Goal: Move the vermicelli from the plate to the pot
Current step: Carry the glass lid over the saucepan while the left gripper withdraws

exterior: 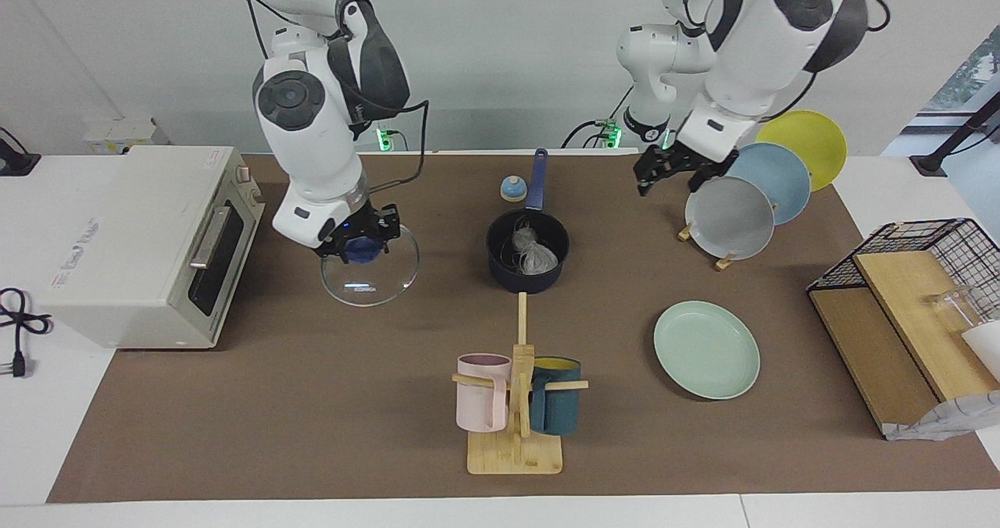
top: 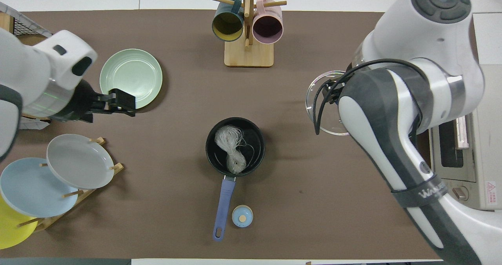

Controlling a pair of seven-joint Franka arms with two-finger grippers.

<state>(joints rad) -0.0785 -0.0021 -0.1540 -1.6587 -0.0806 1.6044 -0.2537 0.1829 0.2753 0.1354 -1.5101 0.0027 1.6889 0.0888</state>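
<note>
Vermicelli (top: 231,149) is lying inside the pot (top: 255,139), a pale tangle on the black bottom. The pot is sitting mid-worktop with its blue handle (top: 223,208) pointing toward the robots; a small blue knob (top: 242,216) is resting just beside the handle.

The plate (exterior: 707,348) is lying farther from the robots than the pot, toward the left arm's end, holding nothing.

Writing: the arm sleeves are showing "Won…" lettering in the overhead view, the rest cut off. The glass lid (exterior: 367,274) is carrying a small white mark, not legible. The oven (exterior: 133,243) is bearing faint print on top and a warning sticker, unreadable.

Left end effector (exterior: 672,170) is hanging in the air with fingers spread wide, carrying nothing, over the worktop beside the rack of plates (exterior: 730,215).

Right end effector (exterior: 355,239) is clamping the lid's blue knob, holding the lid raised and tilted over the worktop between oven and pot.

The mug stand (exterior: 516,403) is carrying a pink mug (exterior: 480,391) and a dark teal mug (exterior: 556,395).
</note>
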